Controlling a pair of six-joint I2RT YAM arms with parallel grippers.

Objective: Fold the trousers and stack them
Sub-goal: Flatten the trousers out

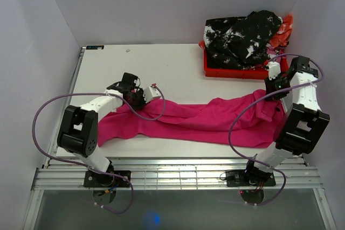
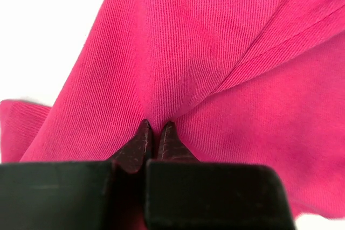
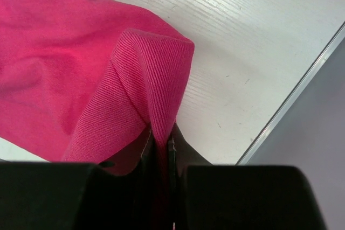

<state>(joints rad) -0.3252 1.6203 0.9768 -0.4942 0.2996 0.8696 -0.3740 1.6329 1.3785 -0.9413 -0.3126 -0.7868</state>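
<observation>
On my overhead feed I see a white table [image 1: 161,63] boxed in by plain pale walls [image 1: 161,4] at the back and on both sides. A red plastic crate [image 1: 237,72] sits at its far right corner, heaped above the rim with a black cloth splashed with white [image 1: 242,36]. An orange-red cloth [image 1: 284,29] pokes out at the heap's right side. A small dark tag [image 1: 94,47] sits at the far left corner, and a faint speck [image 1: 128,50] marks the top near it. Along the near edge runs a slatted metal strip [image 1: 178,173]. My right wrist feed shows fine grain in the tabletop and a metal edge trim [image 3: 302,84], with grey beyond it.
</observation>
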